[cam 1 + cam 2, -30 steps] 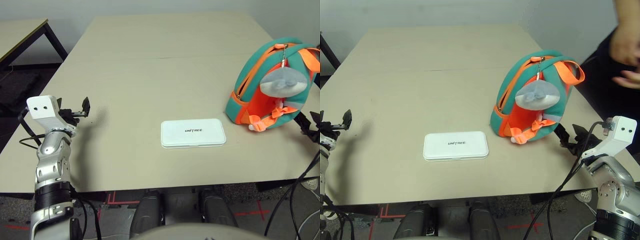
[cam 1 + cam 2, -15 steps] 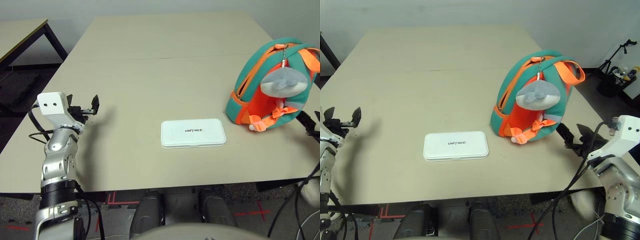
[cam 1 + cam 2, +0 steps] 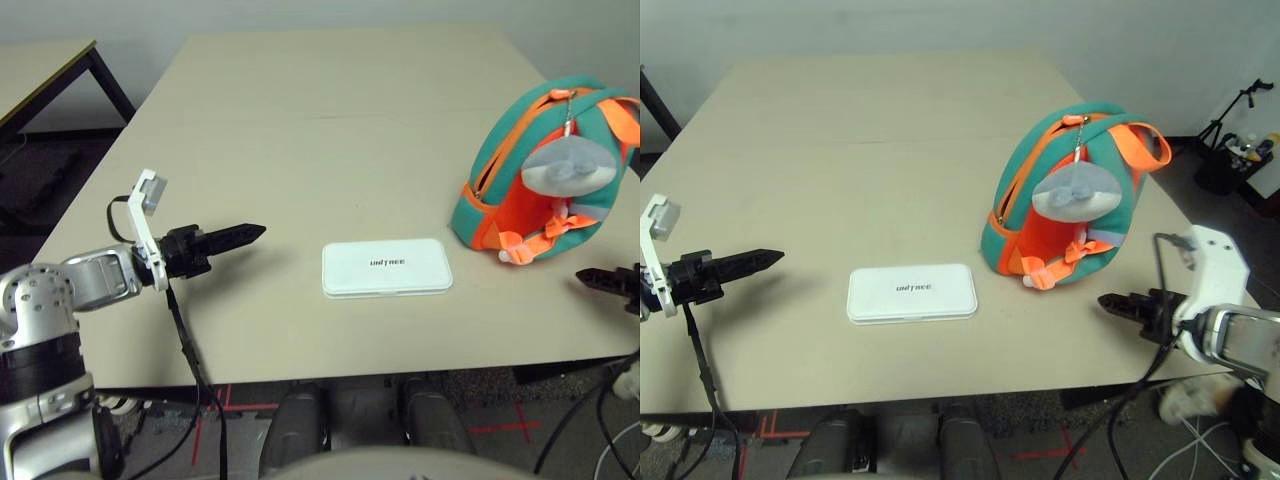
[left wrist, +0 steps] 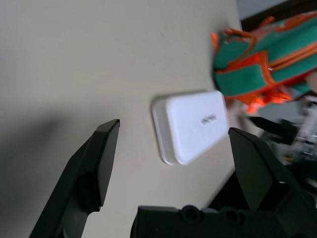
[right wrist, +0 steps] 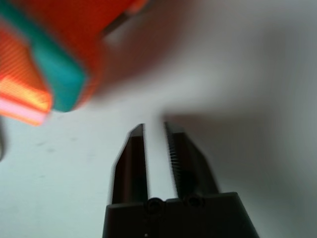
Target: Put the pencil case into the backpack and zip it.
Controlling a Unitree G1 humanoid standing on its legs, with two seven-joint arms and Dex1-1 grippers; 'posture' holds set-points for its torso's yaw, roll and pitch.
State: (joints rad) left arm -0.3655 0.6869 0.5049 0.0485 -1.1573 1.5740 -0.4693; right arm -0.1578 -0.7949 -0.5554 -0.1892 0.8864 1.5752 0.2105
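Observation:
The white pencil case [image 3: 386,267] lies flat near the middle of the table, lettering up. To its right the teal and orange backpack [image 3: 507,120] stands upright, a grey plush charm [image 3: 565,165] hanging on its front. My left gripper [image 3: 252,232] hovers left of the pencil case, pointing at it a hand's width away. In the left wrist view this gripper [image 4: 174,127] is open, the pencil case [image 4: 193,126] beyond its fingers. My right gripper [image 3: 1108,301] sits low over the table just in front and right of the backpack [image 3: 1095,110], fingers [image 5: 131,148] shut on nothing.
The table's [image 3: 300,150] front edge runs close below the pencil case and both grippers. Black cables hang from each wrist. A second table [image 3: 40,70] stands at the far left. A tripod and small items [image 3: 1238,140] are on the floor at the right.
My left arm has swung in, turning its gripper to point at the pencil case. My right gripper has shut and moved in front of the backpack. A person's hand at the right has gone.

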